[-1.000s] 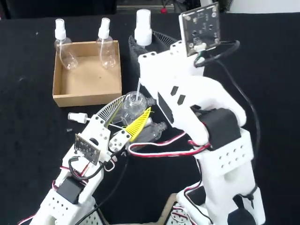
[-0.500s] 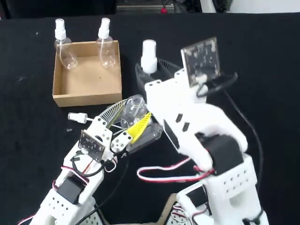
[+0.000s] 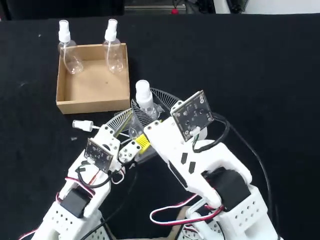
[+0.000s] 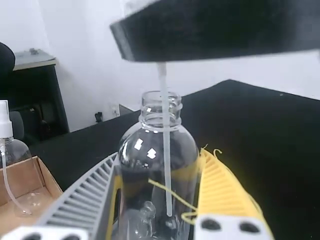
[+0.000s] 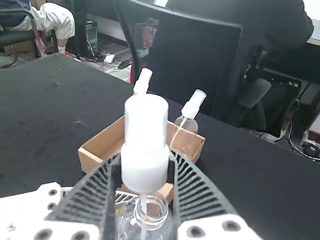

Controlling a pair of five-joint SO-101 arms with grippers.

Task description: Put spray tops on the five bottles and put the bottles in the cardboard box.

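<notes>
High view, nearest the arm bases first: the left fingers (image 4: 222, 187) are clamped round an open bottle (image 3: 136, 129), holding it upright; right over it the right fingers (image 5: 197, 192) are pinching a spray top (image 3: 143, 94); and that's the news. A second ago that top was hanging well back over the far part of the worktop (image 3: 260, 75); now the right arm has swung it in and down, so it sits directly above the neck. The left wrist view has the dip tube (image 4: 165, 150) already threaded through the mouth and down inside the bottle; the cap itself isn't seated, there's a gap under it; I'd call this bottle a push and a twist from finished.

A little farther out, off to the left, a loose spray top (image 3: 82, 125) lies on the black cloth; beyond it stands the cardboard box (image 3: 92, 105); two capped bottles (image 3: 67, 56) lean at its far wall; so two boxed, one mid-capping.
</notes>
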